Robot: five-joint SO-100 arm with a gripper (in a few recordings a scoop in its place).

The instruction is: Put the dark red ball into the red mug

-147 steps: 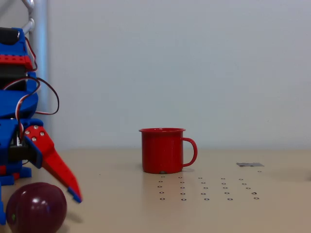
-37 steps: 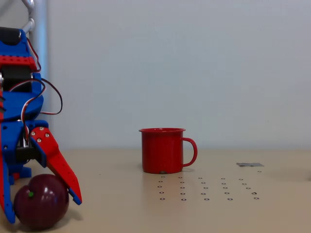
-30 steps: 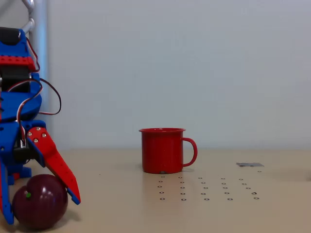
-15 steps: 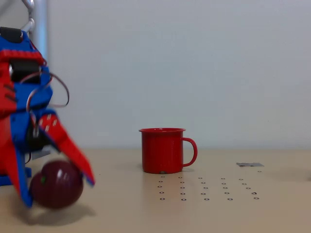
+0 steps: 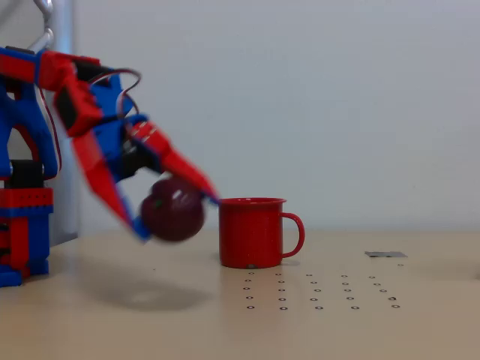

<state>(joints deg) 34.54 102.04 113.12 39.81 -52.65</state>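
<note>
The dark red ball (image 5: 173, 209) hangs in the air, blurred by motion, just left of the red mug (image 5: 251, 232) and about level with its rim. My gripper (image 5: 177, 217) is shut on the ball, one red finger over its upper right side, the other running down its left to a blue tip. The mug stands upright on the beige table, its handle pointing right. The ball's shadow lies on the table below it.
The arm's blue and red base (image 5: 22, 232) stands at the left edge beside a grey post (image 5: 60, 112). A grid of small holes (image 5: 319, 292) dots the table (image 5: 375, 322) in front of the mug. A small grey tab (image 5: 385, 254) lies at the right.
The gripper closed on the ball at the table's lower left, lifted it and has swung it up and right, close to the mug. The mug has stayed put.
</note>
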